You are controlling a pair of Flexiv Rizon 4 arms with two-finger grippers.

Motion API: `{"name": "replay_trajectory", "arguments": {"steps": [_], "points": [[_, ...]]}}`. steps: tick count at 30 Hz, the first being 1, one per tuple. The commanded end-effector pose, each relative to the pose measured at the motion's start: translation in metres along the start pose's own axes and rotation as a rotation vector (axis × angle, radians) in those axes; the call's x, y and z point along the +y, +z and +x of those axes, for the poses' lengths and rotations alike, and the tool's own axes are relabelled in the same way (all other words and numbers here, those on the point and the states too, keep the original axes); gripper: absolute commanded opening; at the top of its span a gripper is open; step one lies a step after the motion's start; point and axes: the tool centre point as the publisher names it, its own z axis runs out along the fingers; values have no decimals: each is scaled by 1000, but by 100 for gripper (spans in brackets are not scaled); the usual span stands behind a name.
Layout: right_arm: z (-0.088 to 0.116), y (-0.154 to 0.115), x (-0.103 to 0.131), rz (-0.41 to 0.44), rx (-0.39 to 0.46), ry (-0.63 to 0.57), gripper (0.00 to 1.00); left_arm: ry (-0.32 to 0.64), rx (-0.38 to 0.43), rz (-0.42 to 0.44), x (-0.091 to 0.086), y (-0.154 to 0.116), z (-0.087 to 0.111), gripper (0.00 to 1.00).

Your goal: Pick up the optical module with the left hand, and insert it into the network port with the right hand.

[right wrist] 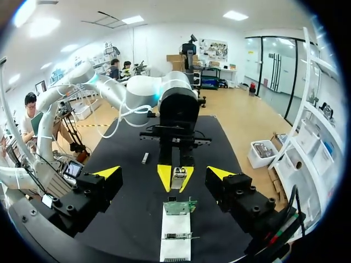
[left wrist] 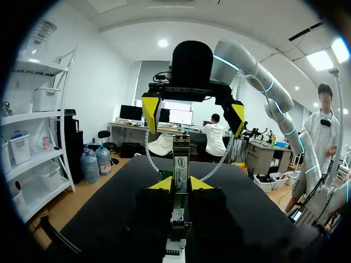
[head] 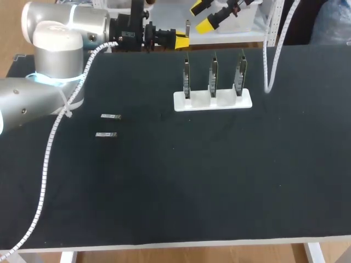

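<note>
My left gripper (head: 181,39) hangs above the table's far edge, shut on a small silver optical module (left wrist: 181,161) that sticks out ahead of its yellow tips. In the left wrist view this gripper (left wrist: 181,184) holds the module upright between both fingers. My right gripper (head: 202,16) faces it from just beyond, open wide, with nothing between its fingers. The right wrist view shows the right gripper (right wrist: 164,173) spread around the left gripper (right wrist: 175,176) and the module (right wrist: 178,178). Under them stands a network card (right wrist: 176,207) on a white stand (head: 213,101).
The white stand holds three upright network cards (head: 213,76) at the back middle of the black table. Two more optical modules (head: 111,116) (head: 106,134) lie flat at the left. A white cable (head: 269,60) hangs at the back right.
</note>
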Motion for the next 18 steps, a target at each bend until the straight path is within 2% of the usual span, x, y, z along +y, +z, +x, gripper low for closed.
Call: {"name": "replay_trajectory", "arguments": {"steps": [1,18], "points": [[-2,5,-12,-140,-6,6,100,0,2,1,2,1,0,0],[-4,18,-23,-145,-8,21,100,0,2,1,2,1,0,0]]}}
